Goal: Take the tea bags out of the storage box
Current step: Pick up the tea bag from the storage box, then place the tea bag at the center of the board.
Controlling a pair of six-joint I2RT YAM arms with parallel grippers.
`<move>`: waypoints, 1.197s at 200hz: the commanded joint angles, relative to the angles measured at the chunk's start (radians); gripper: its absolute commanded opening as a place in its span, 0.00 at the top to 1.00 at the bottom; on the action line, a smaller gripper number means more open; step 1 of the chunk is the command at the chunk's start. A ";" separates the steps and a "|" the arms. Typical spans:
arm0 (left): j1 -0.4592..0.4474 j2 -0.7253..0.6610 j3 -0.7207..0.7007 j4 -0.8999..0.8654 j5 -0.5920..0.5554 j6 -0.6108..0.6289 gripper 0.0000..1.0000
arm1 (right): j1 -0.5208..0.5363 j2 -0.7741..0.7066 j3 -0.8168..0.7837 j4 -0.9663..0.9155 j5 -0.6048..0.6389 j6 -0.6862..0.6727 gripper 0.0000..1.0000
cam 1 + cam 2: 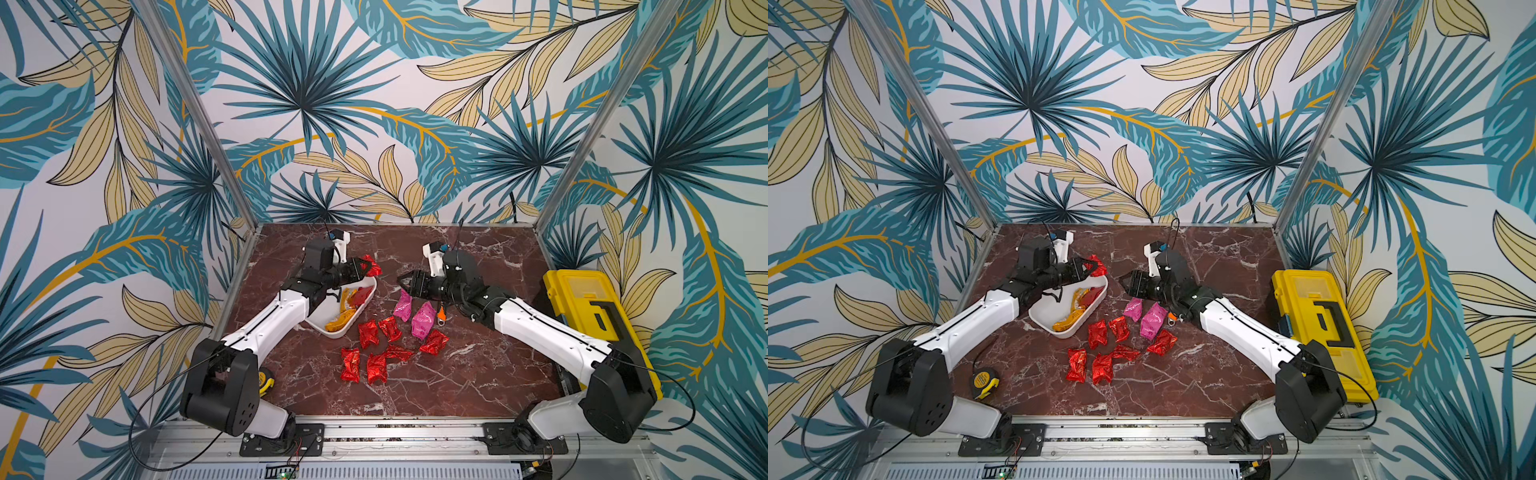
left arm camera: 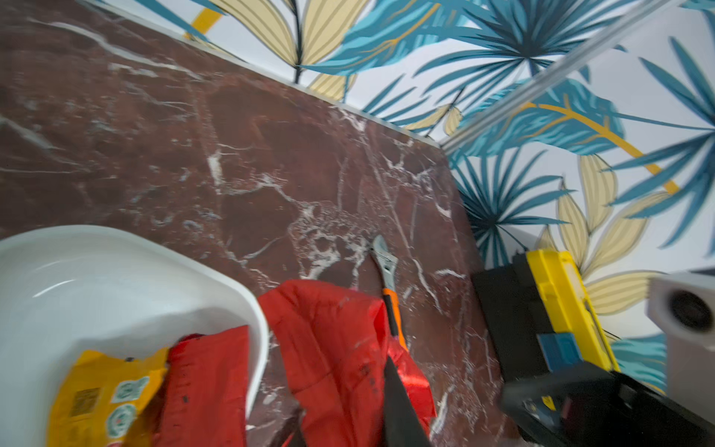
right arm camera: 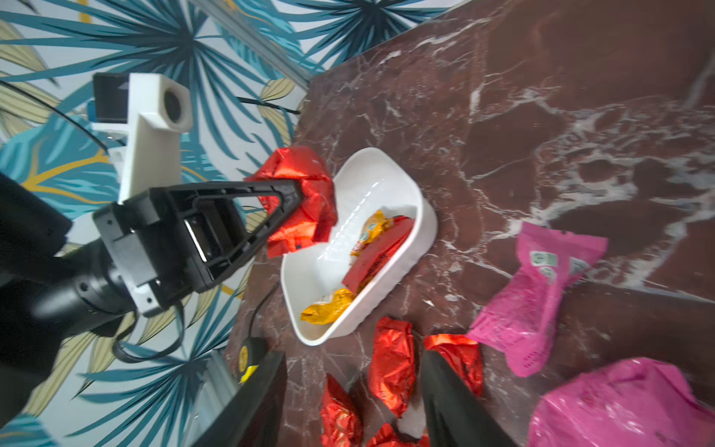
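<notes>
My left pincer (image 1: 362,270) is clenched on a red tea bag (image 1: 373,266), held above the far end of the storage box (image 1: 332,333) so it can clear the rim toward the tea bags (image 1: 368,333) lying to its right, while my right pincer (image 1: 402,283) hangs released and empty beside the pink packets (image 1: 424,320).

Bright, even, diffuse light fills every view; shadows on the counter (image 1: 457,374) lie faint and soft; the foil tea bags (image 1: 368,333) throw white glints; both top views stretch toward their edges; the left wrist view is smeared; in the right wrist view the near fingers (image 3: 456,406) blur.
</notes>
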State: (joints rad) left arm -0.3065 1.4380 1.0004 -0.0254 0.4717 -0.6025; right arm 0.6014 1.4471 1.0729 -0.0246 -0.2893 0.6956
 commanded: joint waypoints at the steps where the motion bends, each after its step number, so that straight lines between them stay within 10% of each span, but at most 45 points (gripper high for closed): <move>1: -0.018 -0.050 -0.061 0.062 0.114 0.032 0.82 | 0.003 0.024 -0.017 0.088 -0.141 0.018 0.39; 74: -0.039 -0.107 -0.150 0.172 0.229 -0.003 0.83 | 0.003 0.054 -0.010 0.094 -0.181 0.023 0.46; 146: -0.049 -0.139 -0.174 0.180 0.270 0.017 0.81 | 0.004 0.086 -0.008 0.147 -0.216 0.056 0.73; 239: -0.028 -0.239 -0.224 0.161 0.053 0.001 0.18 | -0.034 -0.075 -0.185 0.088 -0.032 0.137 1.00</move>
State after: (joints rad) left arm -0.3492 1.2659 0.8234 0.1310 0.6384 -0.5964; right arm 0.5896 1.4734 0.9741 0.1226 -0.4435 0.7982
